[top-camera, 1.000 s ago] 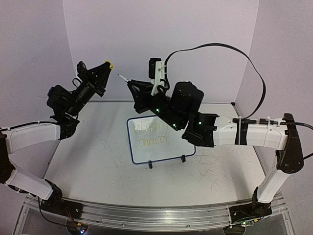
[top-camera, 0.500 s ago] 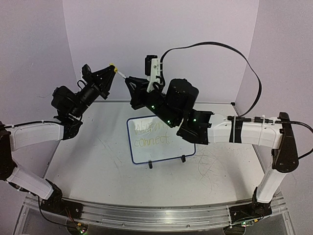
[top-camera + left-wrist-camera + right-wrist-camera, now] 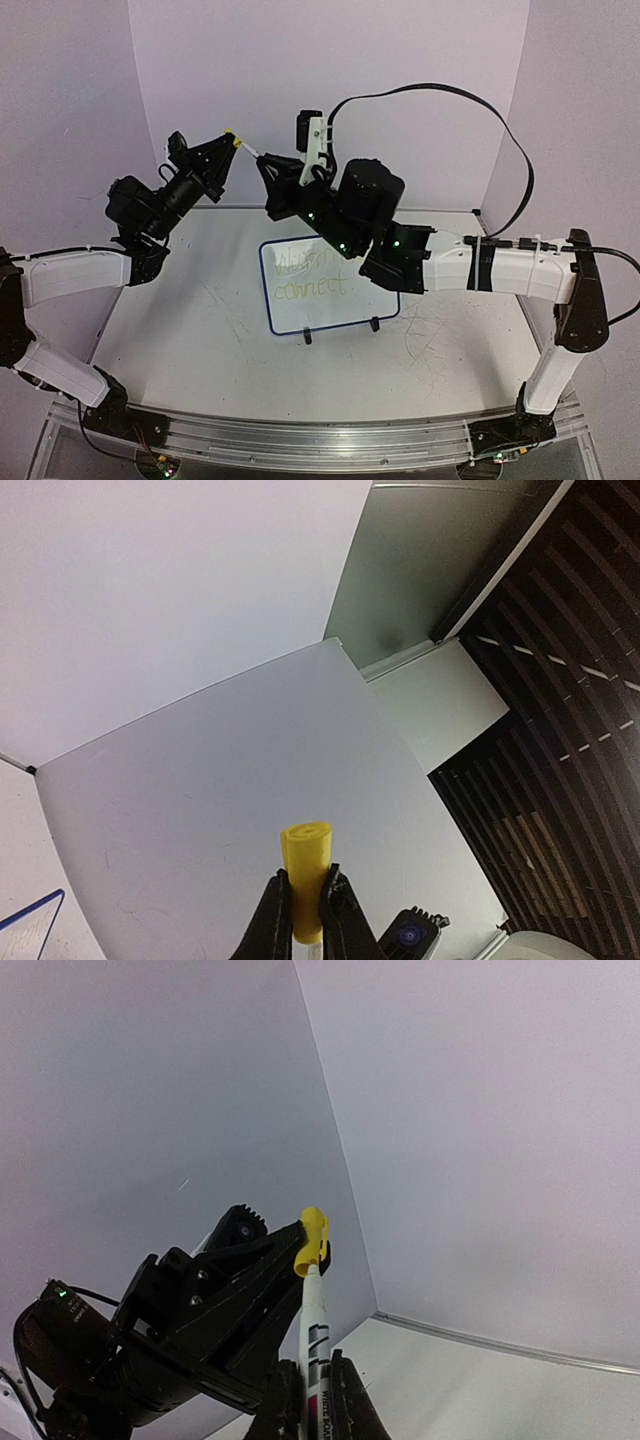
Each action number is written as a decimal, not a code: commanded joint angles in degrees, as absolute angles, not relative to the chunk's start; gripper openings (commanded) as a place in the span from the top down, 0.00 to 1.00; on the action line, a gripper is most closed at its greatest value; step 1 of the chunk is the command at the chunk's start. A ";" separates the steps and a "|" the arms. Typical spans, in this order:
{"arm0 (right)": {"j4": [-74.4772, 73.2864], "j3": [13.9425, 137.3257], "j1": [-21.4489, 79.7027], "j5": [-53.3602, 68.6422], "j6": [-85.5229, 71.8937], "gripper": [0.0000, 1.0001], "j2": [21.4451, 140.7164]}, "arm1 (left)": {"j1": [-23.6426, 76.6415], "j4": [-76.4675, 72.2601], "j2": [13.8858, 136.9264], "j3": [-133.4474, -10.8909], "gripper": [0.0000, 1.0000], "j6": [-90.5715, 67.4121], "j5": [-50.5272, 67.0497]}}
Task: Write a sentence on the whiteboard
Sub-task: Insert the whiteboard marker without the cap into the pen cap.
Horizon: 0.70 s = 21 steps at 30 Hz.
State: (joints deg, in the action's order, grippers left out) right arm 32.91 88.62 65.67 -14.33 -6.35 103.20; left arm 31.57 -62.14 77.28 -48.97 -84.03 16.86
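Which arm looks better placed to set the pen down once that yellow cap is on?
Right, probably. The right gripper is shut on the marker; the left gripper pinches only the yellow cap at its tip, so it can simply let go.

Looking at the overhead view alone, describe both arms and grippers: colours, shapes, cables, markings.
The left arm and right arm have white shells with black joints. The left gripper and right gripper are black, tapering wedges. A black cable loops above the right arm, a black band wraps its forearm, and green lights dot its wrist.
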 commanded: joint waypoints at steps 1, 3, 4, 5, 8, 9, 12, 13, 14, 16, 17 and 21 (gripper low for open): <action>33.77 91.01 66.02 -14.99 -6.81 1.00 104.09 | 31.90 -66.33 77.27 -50.35 1.00 -84.20 17.88; 33.72 90.85 66.03 -14.85 -6.95 1.00 103.95 | 31.90 -66.49 77.19 -50.14 1.00 -84.22 17.53; 33.67 90.75 66.06 -14.74 -7.03 1.00 103.86 | 31.90 -66.61 77.18 -50.01 1.00 -84.26 17.43; 33.66 90.61 66.10 -14.61 -7.06 1.00 103.76 | 31.90 -66.82 77.22 -49.96 1.00 -84.28 17.34; 33.66 90.21 66.24 -14.42 -7.04 1.00 103.62 | 31.90 -67.20 77.25 -50.01 1.00 -84.29 17.27; 33.71 90.14 66.35 -14.43 -6.87 1.00 103.56 | 31.90 -67.23 77.37 -50.07 1.00 -84.29 17.35; 34.16 89.86 66.63 -14.45 -6.46 1.00 103.54 | 31.90 -67.39 77.63 -50.02 1.00 -84.47 17.38; 34.29 89.88 66.69 -14.49 -6.36 1.00 103.56 | 31.90 -67.46 77.67 -49.92 1.00 -84.58 17.34; 34.44 89.93 66.71 -14.53 -6.25 1.00 103.61 | 31.90 -67.51 77.69 -49.82 1.00 -84.67 17.31; 34.55 90.15 66.87 -14.48 -6.11 1.00 103.71 | 31.90 -67.59 77.70 -49.78 1.00 -84.70 17.31; 34.58 90.22 66.91 -14.58 -6.05 1.00 103.77 | 31.90 -67.64 77.73 -49.81 1.00 -84.70 17.27; 34.55 90.69 66.97 -15.43 -6.04 1.00 104.24 | 31.99 -67.81 77.95 -50.14 1.00 -84.83 17.63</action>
State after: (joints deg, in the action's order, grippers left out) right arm 32.93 88.62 66.59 -14.32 -6.66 103.20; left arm 31.59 -64.59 77.89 -48.97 -84.09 16.82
